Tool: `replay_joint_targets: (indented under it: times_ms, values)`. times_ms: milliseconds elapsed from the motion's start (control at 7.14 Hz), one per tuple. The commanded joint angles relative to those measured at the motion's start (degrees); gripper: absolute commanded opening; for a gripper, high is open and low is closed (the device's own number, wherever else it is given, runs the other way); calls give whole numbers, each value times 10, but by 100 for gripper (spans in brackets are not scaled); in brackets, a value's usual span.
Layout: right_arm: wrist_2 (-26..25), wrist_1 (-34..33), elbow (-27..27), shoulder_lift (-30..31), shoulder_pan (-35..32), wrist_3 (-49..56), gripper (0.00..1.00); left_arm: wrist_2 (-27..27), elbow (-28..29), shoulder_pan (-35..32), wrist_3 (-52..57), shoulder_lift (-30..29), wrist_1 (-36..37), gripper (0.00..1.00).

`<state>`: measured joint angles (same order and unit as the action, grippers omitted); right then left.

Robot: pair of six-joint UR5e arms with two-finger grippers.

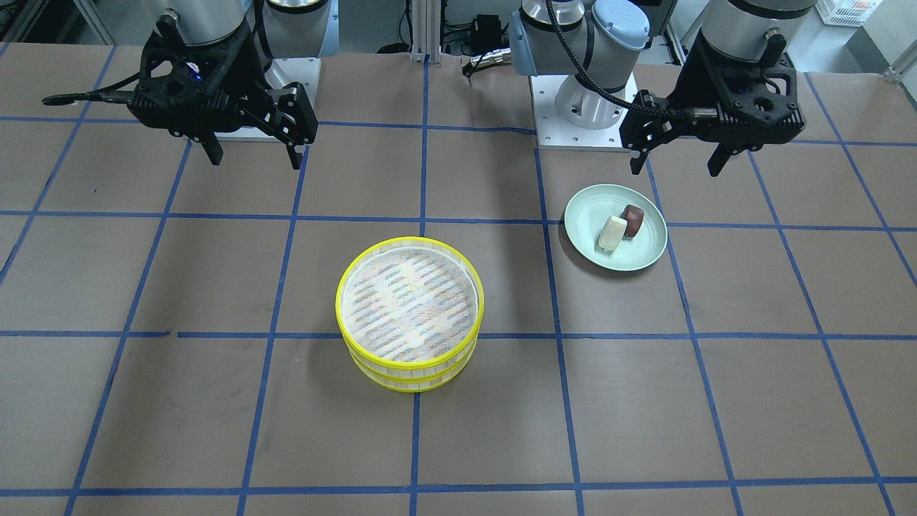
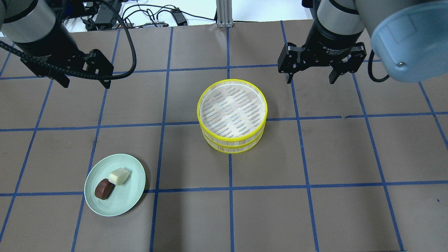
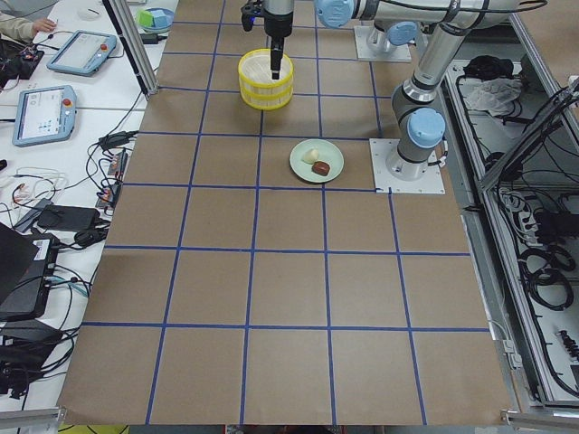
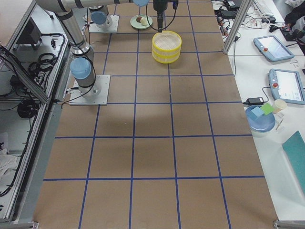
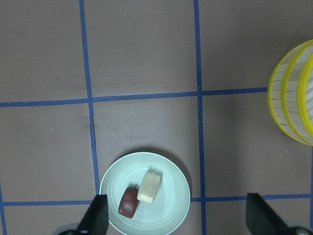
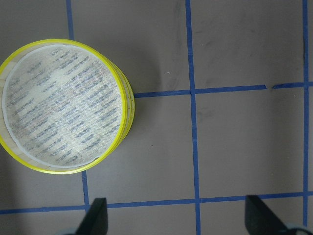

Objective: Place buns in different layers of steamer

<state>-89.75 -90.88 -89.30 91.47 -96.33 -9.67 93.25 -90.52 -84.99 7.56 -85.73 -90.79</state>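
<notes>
Plainly, the coming move turned on the left gripper (image 2: 86,85), which hung high with its fingers spread wide and nothing between them, almost straight over the plate (image 2: 127,204) toward the robot-side edge of the bench. The right gripper (image 2: 309,81), likewise spread and empty, hung beside the stacked trays at mid-bench, well apart from the plate. On the plate lay the cream bun (image 5: 149,187) and the brown bun (image 5: 129,201), touching side by side. The cream bun's long axis ran roughly crosswise to the line between the left fingers, so they would likely close over its narrow width. Both buns looked soft and matte, the plate smooth and pale green. The upper tray (image 2: 232,110), yellow-rimmed, slatted and mesh-floored, sat bare on the matching lower tray (image 2: 231,147), whose inside was hidden.
</notes>
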Motion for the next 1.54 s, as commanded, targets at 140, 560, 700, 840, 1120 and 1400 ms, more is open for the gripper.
replay_joint_targets:
  times_ms: [140,560,700,840,1120,1400]
  values:
    - [-3,2,0,1,0,0,100,1,-2,7,1,-2,2,100]
    - [-3,2,0,0,0,0,100,2,-4,36,5,-2,-15,100]
    - [-3,2,0,0,1,0,100,-3,-15,44,6,-8,-10,100]
    - [-3,3,0,1,0,0,100,-3,-32,47,6,-11,-8,100]
    - [-4,4,-2,1,0,1,100,-1,-42,52,8,-13,-7,100]
    - [-3,5,-3,2,0,2,100,-3,-55,53,11,-16,-10,100]
